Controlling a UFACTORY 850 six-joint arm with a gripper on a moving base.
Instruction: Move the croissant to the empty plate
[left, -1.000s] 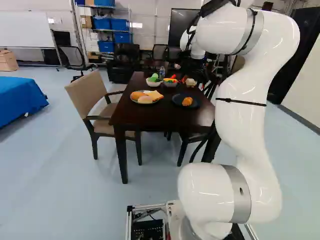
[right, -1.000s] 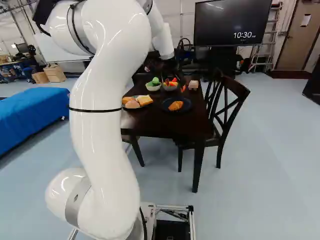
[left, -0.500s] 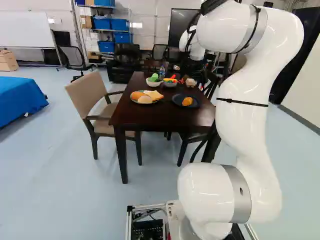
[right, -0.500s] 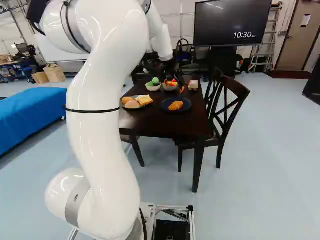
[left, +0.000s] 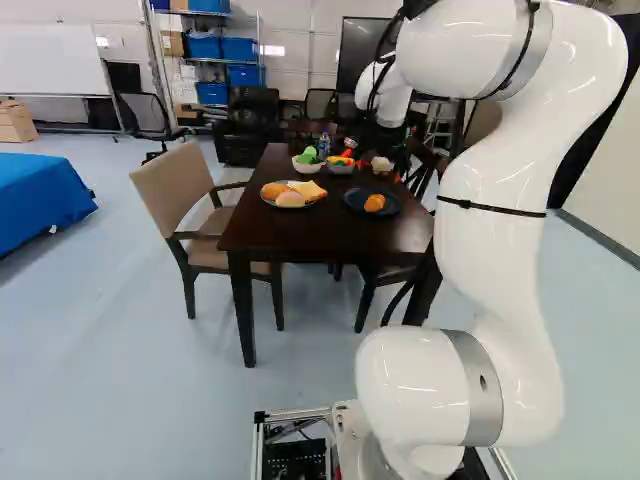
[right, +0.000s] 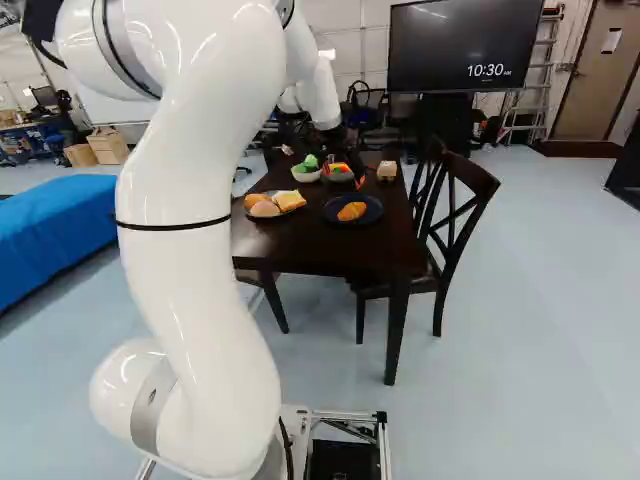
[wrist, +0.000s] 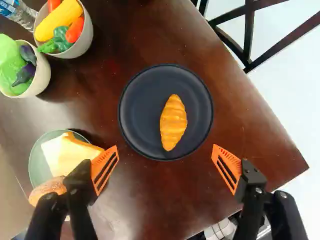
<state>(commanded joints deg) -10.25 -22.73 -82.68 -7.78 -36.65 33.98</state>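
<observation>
Croissant (wrist: 173, 122) on the dark plate (wrist: 137, 105), tool (left: 378, 148) spread wide.
Left to right in the left base view: a green plate (wrist: 36, 167) with bread (wrist: 75, 157), the lettuce bowl (wrist: 42, 80), the corn bowl (wrist: 85, 42), and the dark plate, croissant right of centre; the tool grips nothing.

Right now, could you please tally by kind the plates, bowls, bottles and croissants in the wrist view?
Plates: 2 (dark plate, pale green plate)
Bowls: 2 (corn bowl, eggplant bowl)
Bottles: 1 (clear bottle)
Croissants: 1 (orange-brown croissant)
Total: 6
</observation>
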